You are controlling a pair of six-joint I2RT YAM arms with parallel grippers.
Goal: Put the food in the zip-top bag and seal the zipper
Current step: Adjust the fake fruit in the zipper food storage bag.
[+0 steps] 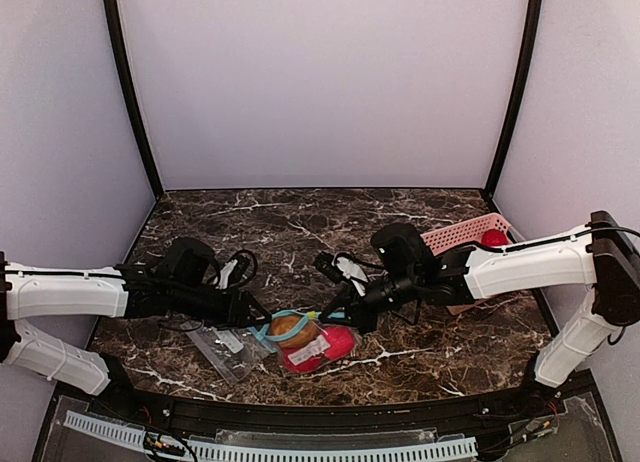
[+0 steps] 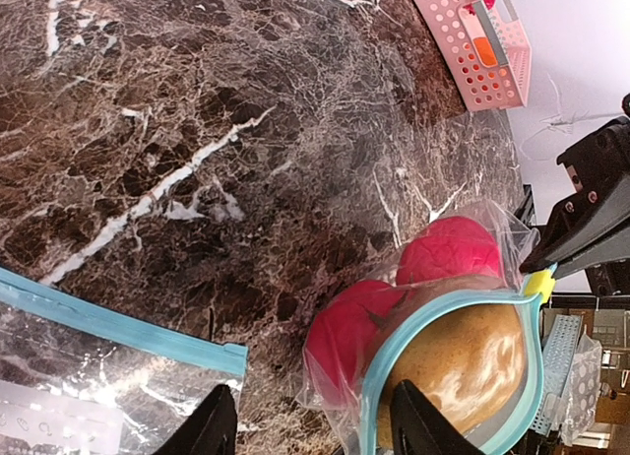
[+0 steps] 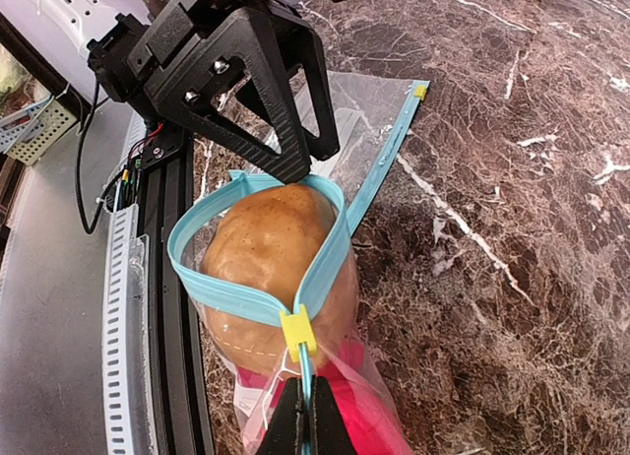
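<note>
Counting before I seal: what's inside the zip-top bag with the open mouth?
A brown-tan piece fills the mouth of the zip-top bag; a red piece and a second red piece show through the plastic behind it. Whatever lies under them is covered.

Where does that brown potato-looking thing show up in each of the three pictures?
Top external: brown piece, low centre.
Left wrist: brown piece, lower right corner.
Right wrist: brown piece, left of centre.
Shared landmark: the teal zipper looped around it.
</note>
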